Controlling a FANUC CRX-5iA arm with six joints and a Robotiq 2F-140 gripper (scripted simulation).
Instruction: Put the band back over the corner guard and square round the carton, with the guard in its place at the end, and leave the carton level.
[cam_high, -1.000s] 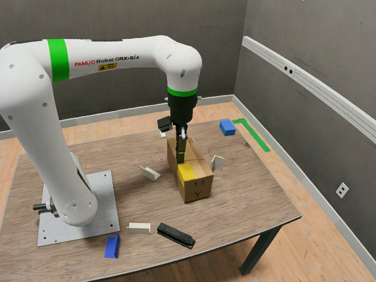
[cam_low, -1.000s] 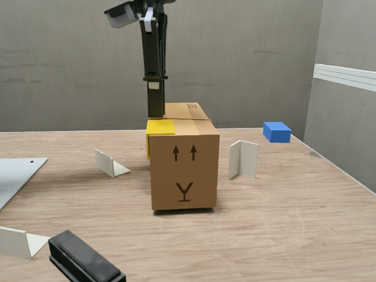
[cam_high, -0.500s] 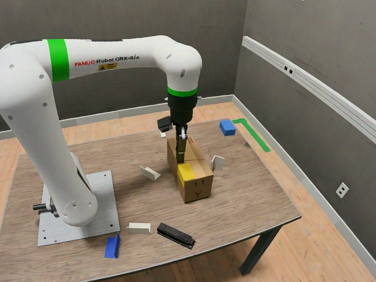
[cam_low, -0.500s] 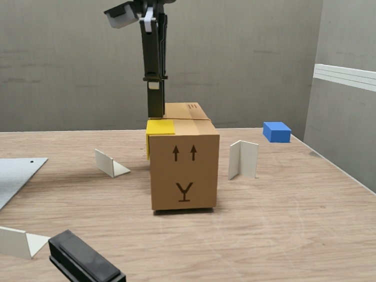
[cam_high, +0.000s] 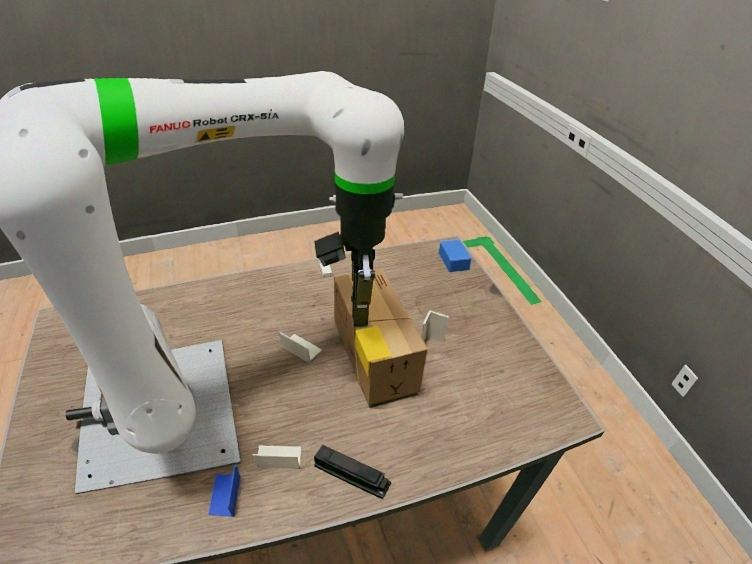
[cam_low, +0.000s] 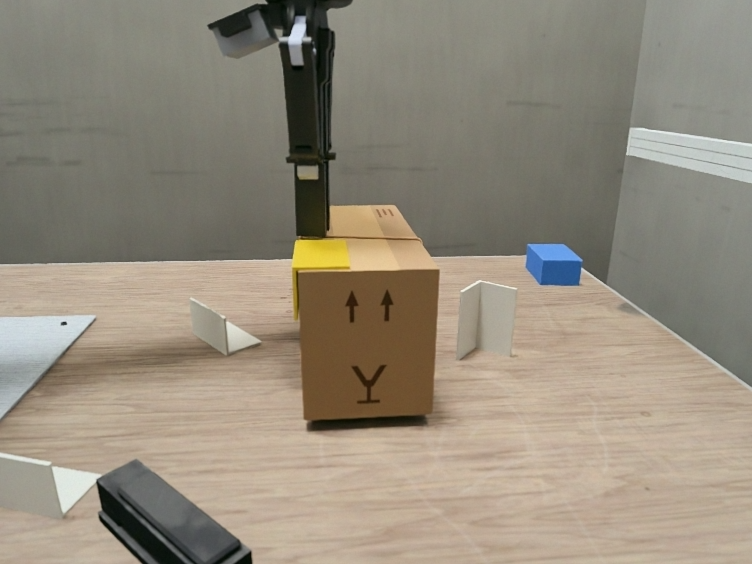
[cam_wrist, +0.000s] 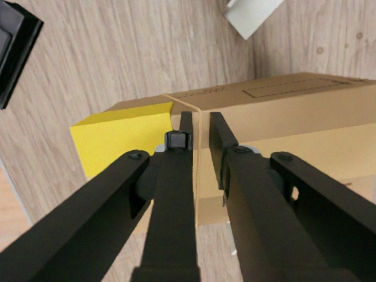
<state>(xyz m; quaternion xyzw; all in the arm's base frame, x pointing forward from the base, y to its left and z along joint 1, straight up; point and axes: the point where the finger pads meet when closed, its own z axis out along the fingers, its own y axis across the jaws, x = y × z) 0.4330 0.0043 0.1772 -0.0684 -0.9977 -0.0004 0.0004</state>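
The brown carton (cam_high: 379, 339) stands on the table, its front face with arrows towards the exterior camera (cam_low: 367, 327). A yellow corner guard (cam_high: 371, 346) sits on its near left top edge (cam_low: 318, 254) (cam_wrist: 122, 135). A thin tan band (cam_low: 376, 237) crosses the carton's top just behind the guard, not over it (cam_wrist: 198, 150). My gripper (cam_high: 361, 321) (cam_low: 311, 230) points straight down with its tips at the carton's top by the left edge. The fingers are almost shut, with a narrow gap (cam_wrist: 200, 125). The band runs through that gap, and neither finger visibly presses on it.
White corner guards lie left of the carton (cam_high: 299, 346), stand right of it (cam_high: 434, 325) and lie near the front edge (cam_high: 276, 455). A blue guard (cam_high: 225, 492), a black tool (cam_high: 351, 470) and a blue block (cam_high: 454, 254) lie on the table. The arm's base plate (cam_high: 157, 418) is on the left.
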